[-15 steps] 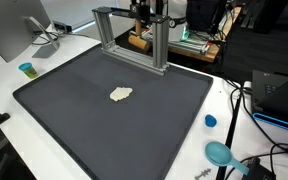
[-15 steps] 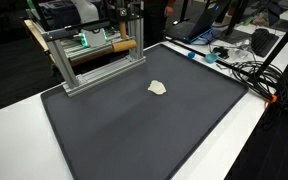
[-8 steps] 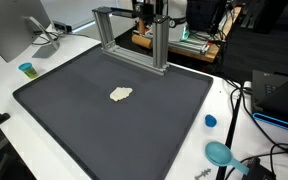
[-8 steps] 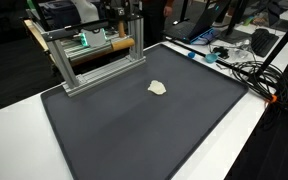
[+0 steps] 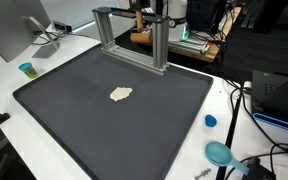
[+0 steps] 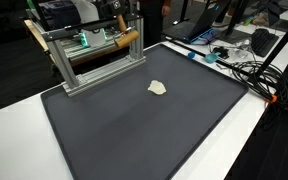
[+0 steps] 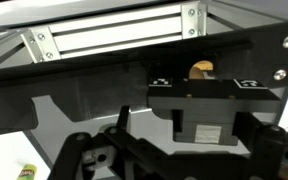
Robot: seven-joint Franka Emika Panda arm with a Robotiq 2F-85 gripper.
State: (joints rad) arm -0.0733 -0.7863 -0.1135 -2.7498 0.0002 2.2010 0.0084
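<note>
Hanging behind the silver aluminium frame (image 5: 159,45) at the far edge of the tabletop, the end effector (image 7: 179,156) is mostly cut off by the top of both exterior views. In the wrist view its dark fingers (image 7: 84,155) stand spread wide to either side with a black boxy block between them. Just ahead of them in that view a tan wooden piece (image 7: 201,68) peeks over the black boxy block (image 7: 212,105), with the frame's rails (image 7: 114,35) crossing above. In an exterior view the wooden piece (image 5: 139,38) lies behind the frame, off the mat.

A dark grey rectangular mat (image 5: 84,115) covers most of the white tabletop (image 5: 4,80). A small cream crumpled scrap (image 5: 121,94) lies alone near the mat's middle, well apart from the frame and the end effector. A small blue round cap (image 5: 210,121) sits on the tabletop just beside the mat's edge, near a tangle of cables (image 5: 246,100).
</note>
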